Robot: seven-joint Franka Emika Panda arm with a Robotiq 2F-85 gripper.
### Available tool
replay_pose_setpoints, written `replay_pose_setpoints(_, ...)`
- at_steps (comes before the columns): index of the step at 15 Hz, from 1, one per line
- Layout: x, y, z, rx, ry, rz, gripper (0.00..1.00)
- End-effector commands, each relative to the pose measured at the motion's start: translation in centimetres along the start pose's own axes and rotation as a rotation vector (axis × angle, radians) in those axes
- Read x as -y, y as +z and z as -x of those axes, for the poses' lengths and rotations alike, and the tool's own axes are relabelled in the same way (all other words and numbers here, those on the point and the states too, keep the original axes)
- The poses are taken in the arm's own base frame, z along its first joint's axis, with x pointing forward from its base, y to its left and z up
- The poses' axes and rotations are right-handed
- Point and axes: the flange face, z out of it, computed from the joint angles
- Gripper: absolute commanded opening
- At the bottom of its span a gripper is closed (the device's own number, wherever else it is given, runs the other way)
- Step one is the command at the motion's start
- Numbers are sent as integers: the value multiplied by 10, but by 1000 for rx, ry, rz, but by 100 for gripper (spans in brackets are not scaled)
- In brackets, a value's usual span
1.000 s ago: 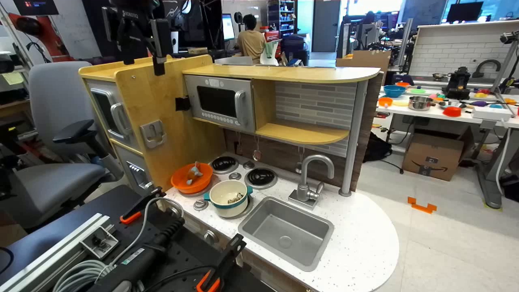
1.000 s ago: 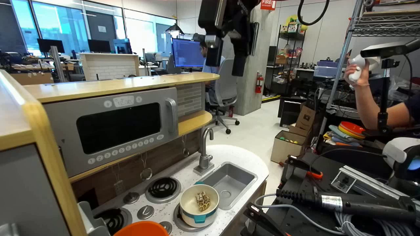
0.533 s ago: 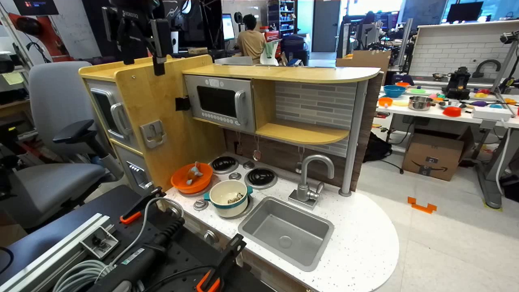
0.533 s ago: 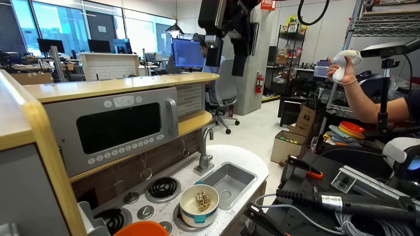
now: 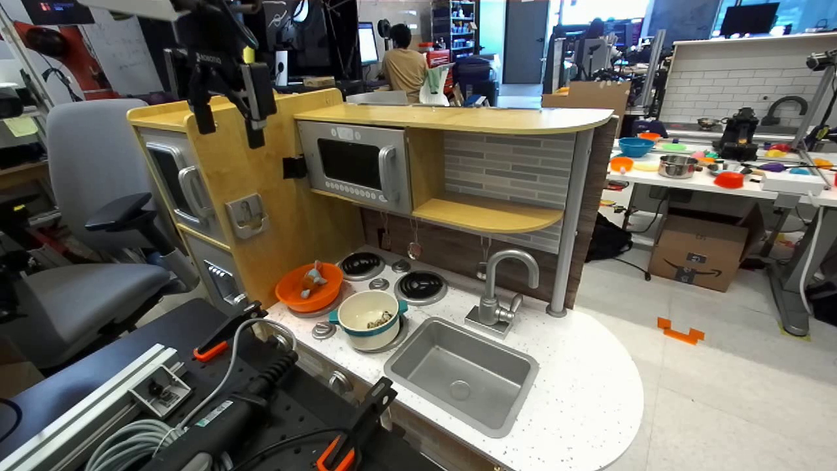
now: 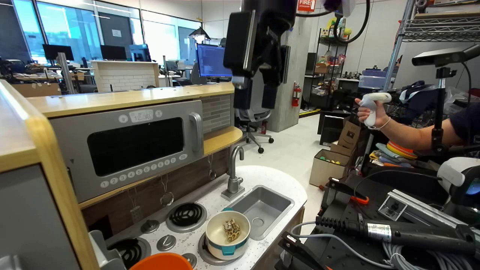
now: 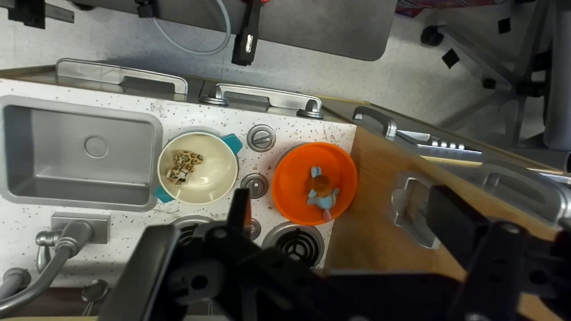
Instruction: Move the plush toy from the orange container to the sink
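The plush toy [image 7: 322, 191], small with an orange-brown and a light blue part, lies in the orange container [image 7: 287, 187], a round bowl at the stove's corner. Both show in an exterior view, the toy [image 5: 314, 280] in the bowl [image 5: 294, 297]. In another exterior view only part of the bowl [image 6: 161, 261] shows, and the toy is hidden. The sink [image 5: 431, 366] is a grey basin under a curved silver faucet [image 5: 510, 261]; it holds nothing. My gripper [image 5: 230, 133] is open and empty, high above the counter; it also shows open in the wrist view [image 7: 339, 200].
A cream pot [image 5: 366, 320] with teal handles and a leopard-print toy [image 7: 184, 167] in it stands between bowl and sink. A tall wooden side panel [image 5: 281, 216] rises beside the bowl. A toy microwave [image 5: 353, 163] and shelf overhang the back of the counter.
In the last half second my gripper has moved down in both exterior views, still open. The person's hand with the white controller has lowered. The toy, bowl and pot have not moved.
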Motion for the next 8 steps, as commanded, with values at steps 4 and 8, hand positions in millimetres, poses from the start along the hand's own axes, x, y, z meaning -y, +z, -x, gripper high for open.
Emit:
replay_pose_setpoints(4, -2, 94, -18, 65, -100, 138, 100)
replay_pose_setpoints(8, -8, 155, -31, 67, -170, 201, 100)
